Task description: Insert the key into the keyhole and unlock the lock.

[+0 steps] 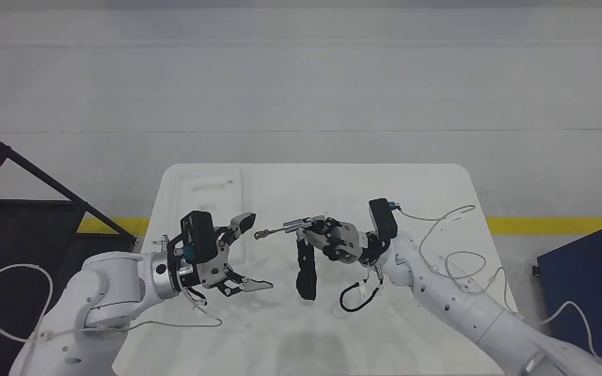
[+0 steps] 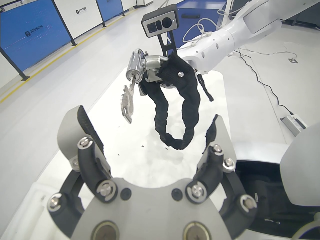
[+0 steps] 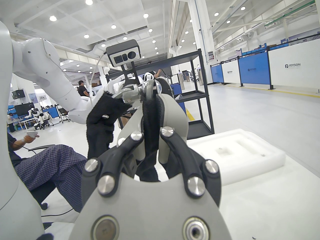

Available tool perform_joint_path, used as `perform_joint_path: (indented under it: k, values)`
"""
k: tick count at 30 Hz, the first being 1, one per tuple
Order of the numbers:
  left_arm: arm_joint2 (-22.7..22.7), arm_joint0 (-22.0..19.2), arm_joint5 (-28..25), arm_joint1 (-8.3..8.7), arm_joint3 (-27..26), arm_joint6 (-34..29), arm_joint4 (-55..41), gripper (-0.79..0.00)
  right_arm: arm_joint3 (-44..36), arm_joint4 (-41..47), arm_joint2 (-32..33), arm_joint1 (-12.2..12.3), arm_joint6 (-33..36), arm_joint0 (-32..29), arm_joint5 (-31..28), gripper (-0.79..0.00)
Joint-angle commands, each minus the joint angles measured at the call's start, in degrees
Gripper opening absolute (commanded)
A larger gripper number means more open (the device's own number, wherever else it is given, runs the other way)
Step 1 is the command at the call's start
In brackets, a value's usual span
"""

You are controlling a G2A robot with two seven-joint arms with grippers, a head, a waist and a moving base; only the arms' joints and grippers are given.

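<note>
My right gripper [image 1: 327, 237] is shut on the lock [image 1: 299, 224], holding it above the middle of the table. The lock is a silver cylinder [image 2: 134, 67] with a chain in a black fabric sleeve [image 2: 185, 116] hanging down in a loop. A silver key [image 2: 127, 101] sits with its blade in the keyhole, its bow sticking out toward my left gripper [image 2: 147, 117]. That gripper [image 1: 256, 250] is open and holds nothing, a short way from the key [image 1: 268, 232]. In the right wrist view, my right gripper [image 3: 147, 96] pinches the lock's metal body [image 3: 132, 92] and sleeve [image 3: 103, 118].
A white foam tray [image 1: 212, 183] with cut-out recesses lies at the far left of the white table [image 1: 423, 188]; it also appears as the foam tray [image 3: 240, 151] in the right wrist view. A black cable loop [image 1: 356, 296] hangs by the right arm.
</note>
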Motion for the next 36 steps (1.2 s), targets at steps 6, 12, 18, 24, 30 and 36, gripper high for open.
perform_joint_path:
  k: [6,12,18,24,30,36]
  values:
    - [0.0,0.0,0.0,0.00,0.0,0.0,0.0,0.000,0.0,0.0,0.0,0.0,0.0,0.0,0.0,-0.785]
    - [0.0,0.0,0.0,0.00,0.0,0.0,0.0,0.000,0.0,0.0,0.0,0.0,0.0,0.0,0.0,-0.785]
    - [0.3,0.3,0.6,-0.05,0.3,0.2,-0.7,0.000,0.0,0.0,0.0,0.0,0.0,0.0,0.0,-0.785]
    - [1.3,0.2,1.9,0.06,2.6,-2.0,-10.1,0.000,0.0,0.0,0.0,0.0,0.0,0.0,0.0,-0.785]
    - [2.1,-1.6,3.1,0.42,3.6,-6.9,-19.2,0.000,0.0,0.0,0.0,0.0,0.0,0.0,0.0,-0.785]
    - [3.4,-3.8,4.0,0.49,4.6,-9.8,-21.9,0.000,0.0,0.0,0.0,0.0,0.0,0.0,0.0,-0.785]
